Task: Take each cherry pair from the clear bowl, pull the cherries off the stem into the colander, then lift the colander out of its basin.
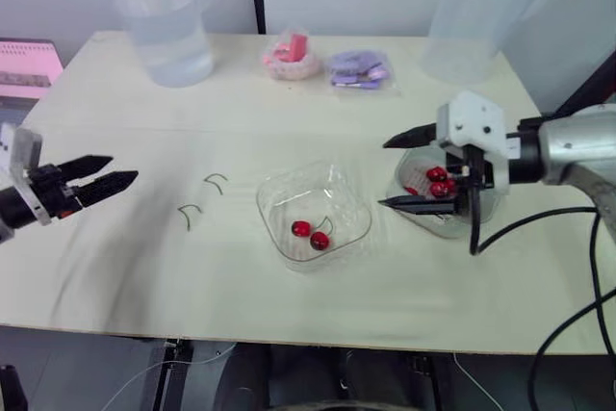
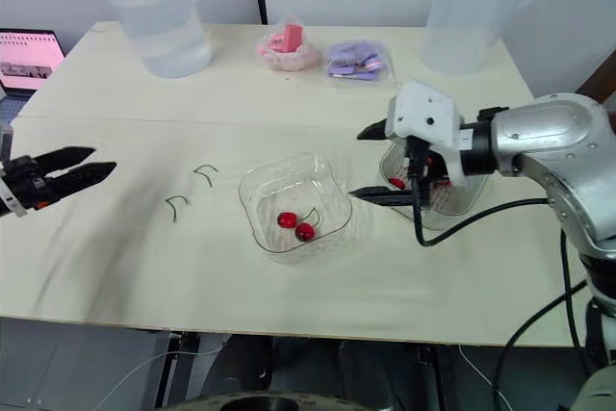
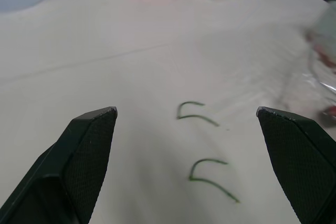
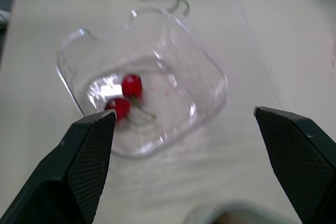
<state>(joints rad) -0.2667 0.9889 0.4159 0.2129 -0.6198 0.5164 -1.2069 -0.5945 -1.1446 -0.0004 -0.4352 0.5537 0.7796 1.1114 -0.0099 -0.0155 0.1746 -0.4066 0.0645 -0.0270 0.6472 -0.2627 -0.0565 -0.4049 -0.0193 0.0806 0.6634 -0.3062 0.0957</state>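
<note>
The clear bowl [image 1: 339, 186] sits mid-table with one cherry pair [image 1: 310, 233] on its stem inside; the right wrist view shows this cherry pair [image 4: 126, 95] too. To its right stands the colander in its basin [image 1: 445, 221], holding several loose red cherries [image 1: 438, 181]. My right gripper [image 1: 385, 173] hovers open between the bowl and the colander, with nothing between its fingers. My left gripper [image 1: 123, 168] is open and empty at the table's left side, pointing toward two bare green stems [image 1: 214, 180] [image 1: 188, 215] on the tabletop.
A tall clear container of water [image 1: 173, 40] stands at the back left and an empty one [image 1: 472, 21] at the back right. A pink item [image 1: 292, 57] and a purple packet [image 1: 358, 70] lie between them. A pink screen [image 1: 27, 66] is beyond the left edge.
</note>
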